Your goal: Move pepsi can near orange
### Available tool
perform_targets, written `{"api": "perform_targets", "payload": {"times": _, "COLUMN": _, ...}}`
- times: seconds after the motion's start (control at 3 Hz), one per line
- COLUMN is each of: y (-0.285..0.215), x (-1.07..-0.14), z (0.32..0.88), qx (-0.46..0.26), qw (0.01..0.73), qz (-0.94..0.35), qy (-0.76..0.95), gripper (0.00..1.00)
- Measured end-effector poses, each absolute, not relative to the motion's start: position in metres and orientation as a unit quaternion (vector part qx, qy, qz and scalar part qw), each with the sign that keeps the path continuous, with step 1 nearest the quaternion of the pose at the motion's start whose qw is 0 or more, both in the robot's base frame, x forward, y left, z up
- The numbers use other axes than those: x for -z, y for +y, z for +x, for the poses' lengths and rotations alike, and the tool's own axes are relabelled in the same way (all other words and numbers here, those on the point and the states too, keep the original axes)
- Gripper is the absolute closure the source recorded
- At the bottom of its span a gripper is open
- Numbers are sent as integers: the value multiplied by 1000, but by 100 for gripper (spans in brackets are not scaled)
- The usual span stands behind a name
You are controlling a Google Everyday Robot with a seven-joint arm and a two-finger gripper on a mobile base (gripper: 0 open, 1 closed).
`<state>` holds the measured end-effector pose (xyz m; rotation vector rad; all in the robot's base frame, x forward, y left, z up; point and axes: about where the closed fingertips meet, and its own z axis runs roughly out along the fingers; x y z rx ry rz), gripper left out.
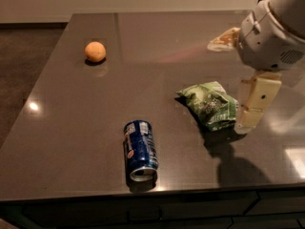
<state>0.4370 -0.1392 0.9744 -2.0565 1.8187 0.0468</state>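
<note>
Far left on the worktop (62, 128) we see the orange (95, 51), sitting alone toward the back-left corner, nothing touching it. Moving right, the pepsi can (140, 150) lies on its side near the front edge, long axis running roughly front to back, silver open end facing the front edge, logo side turned left. Can and orange are well apart, with bare worktop between them. Right of the can, and a bit further back, sits a crumpled green and white snack bag (210, 105), apart from the can. Just right of the bag we have the end effector (252, 113): a pale yellow part hangs down from the big white rounded arm housing (274, 32), its lower tip just beside the bag's right edge; contact with the bag is unclear. The end effector is fully open. We see nothing held in it, and it is well apart from the can. Its shadow falls on the worktop toward the front right.
</note>
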Motion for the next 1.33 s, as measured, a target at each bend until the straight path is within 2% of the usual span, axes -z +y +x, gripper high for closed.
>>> {"api": "perform_targets", "payload": {"times": 0.67, "y": -79, "x": -969, "z": 381, "qx": -54, "qw": 205, "qz": -857, "qy": 469, "gripper": 0}}
{"api": "perform_targets", "payload": {"times": 1.33, "y": -17, "x": -936, "z": 354, "qx": -30, "qw": 181, "qz": -933, "qy": 311, "gripper": 0}}
